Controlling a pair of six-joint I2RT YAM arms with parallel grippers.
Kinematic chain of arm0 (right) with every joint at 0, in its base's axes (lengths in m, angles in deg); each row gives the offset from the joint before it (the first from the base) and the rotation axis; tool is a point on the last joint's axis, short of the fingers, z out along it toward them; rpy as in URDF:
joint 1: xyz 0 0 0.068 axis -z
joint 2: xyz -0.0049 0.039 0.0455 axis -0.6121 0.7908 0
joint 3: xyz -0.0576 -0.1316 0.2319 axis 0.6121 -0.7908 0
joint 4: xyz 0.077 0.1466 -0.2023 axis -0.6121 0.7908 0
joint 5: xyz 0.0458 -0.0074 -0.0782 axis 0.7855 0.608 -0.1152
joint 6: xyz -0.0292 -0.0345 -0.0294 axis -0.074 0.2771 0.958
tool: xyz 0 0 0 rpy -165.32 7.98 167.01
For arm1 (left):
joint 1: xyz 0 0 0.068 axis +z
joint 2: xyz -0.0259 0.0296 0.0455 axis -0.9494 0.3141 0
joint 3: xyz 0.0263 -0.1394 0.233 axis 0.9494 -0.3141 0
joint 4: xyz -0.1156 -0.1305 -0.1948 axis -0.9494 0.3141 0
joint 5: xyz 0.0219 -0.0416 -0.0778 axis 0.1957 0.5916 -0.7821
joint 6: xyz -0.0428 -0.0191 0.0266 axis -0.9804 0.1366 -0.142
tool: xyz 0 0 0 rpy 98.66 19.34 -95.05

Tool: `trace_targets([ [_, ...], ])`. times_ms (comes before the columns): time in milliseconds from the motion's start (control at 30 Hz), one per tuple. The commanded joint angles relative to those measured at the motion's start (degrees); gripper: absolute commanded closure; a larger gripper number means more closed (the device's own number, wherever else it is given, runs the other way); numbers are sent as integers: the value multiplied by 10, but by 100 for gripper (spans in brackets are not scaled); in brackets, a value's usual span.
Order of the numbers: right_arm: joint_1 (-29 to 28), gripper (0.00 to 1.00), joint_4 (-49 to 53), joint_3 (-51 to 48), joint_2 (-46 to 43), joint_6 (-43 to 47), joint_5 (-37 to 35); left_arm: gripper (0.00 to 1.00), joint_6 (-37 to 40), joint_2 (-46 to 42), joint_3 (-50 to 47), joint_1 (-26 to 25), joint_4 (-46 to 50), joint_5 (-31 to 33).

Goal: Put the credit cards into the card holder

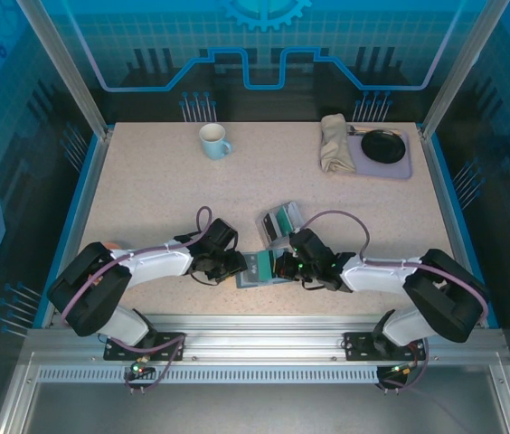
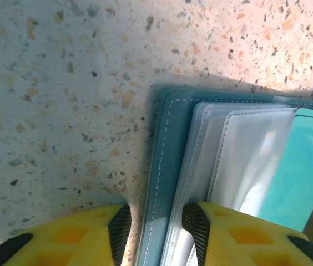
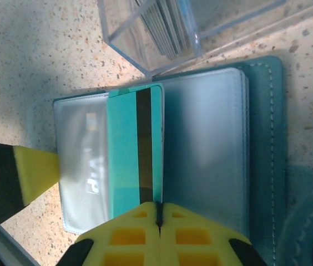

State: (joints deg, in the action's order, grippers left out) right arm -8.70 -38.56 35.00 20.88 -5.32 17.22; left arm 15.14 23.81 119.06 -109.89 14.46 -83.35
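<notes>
Two grippers meet at the card holder, which lies open and flat on the table near its front edge, between the arms. On my right wrist view the right gripper is closed on the near edge of a teal credit card (dark stripe facing up). The card lies across the holder's page nearest the left arm, against a clear sleeve; I cannot tell whether it has entered the pocket. The left gripper stands partly open astride the holder's outer cover edge: one pad sits over the sleeves, the other over bare table, nothing pinched. A clear box holding further cards stands just beyond the holder's far edge. The mug and tray stand well apart at the back.
</notes>
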Motion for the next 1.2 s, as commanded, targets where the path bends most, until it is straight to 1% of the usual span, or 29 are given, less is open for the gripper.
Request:
trace_targets([
  [0,-22,99,-11,17,16,-12,5,60,8,30,-13,-9,-38,-34],
  [133,-25,99,1,15,11,-18,7,60,8,31,-13,-9,-38,-33],
  [367,-26,98,50,-4,-28,-28,-18,61,7,33,-14,-9,-40,-32],
  [533,-27,98,47,-1,-14,-32,-1,60,6,36,-13,-9,-42,-34],
  [800,-41,99,55,30,22,-49,11,61,4,33,-13,-9,-41,-33],
  [1000,-31,99,79,38,12,-40,15,61,6,31,-13,-9,-38,-31],
  [1167,-16,99,132,39,-7,-30,14,61,5,30,-13,-9,-38,-31],
])
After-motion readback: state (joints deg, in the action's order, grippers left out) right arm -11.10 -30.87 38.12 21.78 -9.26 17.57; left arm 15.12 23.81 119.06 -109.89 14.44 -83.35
